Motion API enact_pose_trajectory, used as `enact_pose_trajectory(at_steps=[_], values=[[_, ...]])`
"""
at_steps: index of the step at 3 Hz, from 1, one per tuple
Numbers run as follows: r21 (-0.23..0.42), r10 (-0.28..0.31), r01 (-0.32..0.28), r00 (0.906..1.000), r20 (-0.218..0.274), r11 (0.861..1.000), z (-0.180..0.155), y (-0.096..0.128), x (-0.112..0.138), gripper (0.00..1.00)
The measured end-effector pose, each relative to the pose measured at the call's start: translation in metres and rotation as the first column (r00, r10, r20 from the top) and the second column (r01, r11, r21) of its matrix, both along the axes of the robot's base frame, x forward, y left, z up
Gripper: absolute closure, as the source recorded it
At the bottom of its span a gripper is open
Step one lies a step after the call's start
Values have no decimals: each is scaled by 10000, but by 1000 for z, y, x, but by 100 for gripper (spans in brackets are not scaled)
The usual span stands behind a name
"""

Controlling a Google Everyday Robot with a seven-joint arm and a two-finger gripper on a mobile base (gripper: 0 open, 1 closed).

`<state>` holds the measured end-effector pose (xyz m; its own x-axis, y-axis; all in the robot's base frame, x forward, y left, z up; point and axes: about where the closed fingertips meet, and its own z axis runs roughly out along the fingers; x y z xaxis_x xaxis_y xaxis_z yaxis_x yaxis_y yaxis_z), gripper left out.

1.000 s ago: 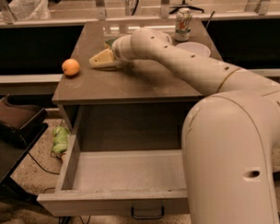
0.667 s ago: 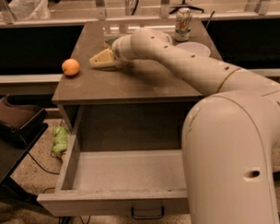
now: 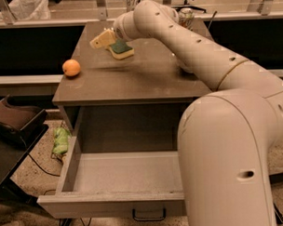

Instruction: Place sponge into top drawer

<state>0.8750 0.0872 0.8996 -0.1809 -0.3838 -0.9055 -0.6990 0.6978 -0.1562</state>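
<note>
The sponge [image 3: 122,49], yellow with a green scrub layer, lies below my gripper [image 3: 101,40] on the back of the cabinet top [image 3: 131,80]. My gripper is open above the sponge, its yellowish fingers [image 3: 98,42] pointing left. The top drawer [image 3: 112,205] is pulled fully out below the cabinet top, empty inside, with its dark pull handle [image 3: 149,215] at the front. My arm reaches over the right side of the cabinet and hides that part.
A round orange fruit [image 3: 71,67] lies on the cabinet top at the left. A can [image 3: 187,14] stands at the back right. A green cloth [image 3: 61,141] lies on the floor left of the drawer, beside a dark object [image 3: 16,120].
My gripper has risen from the cabinet top and shifted slightly left. The sponge, hidden before, now shows lying on the cabinet top.
</note>
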Motion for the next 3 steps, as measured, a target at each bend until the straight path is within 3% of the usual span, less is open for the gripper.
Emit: enact_pose_trajectory(at_steps=[1, 2, 3], values=[[28, 6, -6, 10000, -3, 10000, 1, 0, 0, 0], [492, -278, 311, 9974, -667, 9983, -32, -4, 4, 0], [959, -713, 876, 9843, -1614, 9915, -84, -10, 5, 2]])
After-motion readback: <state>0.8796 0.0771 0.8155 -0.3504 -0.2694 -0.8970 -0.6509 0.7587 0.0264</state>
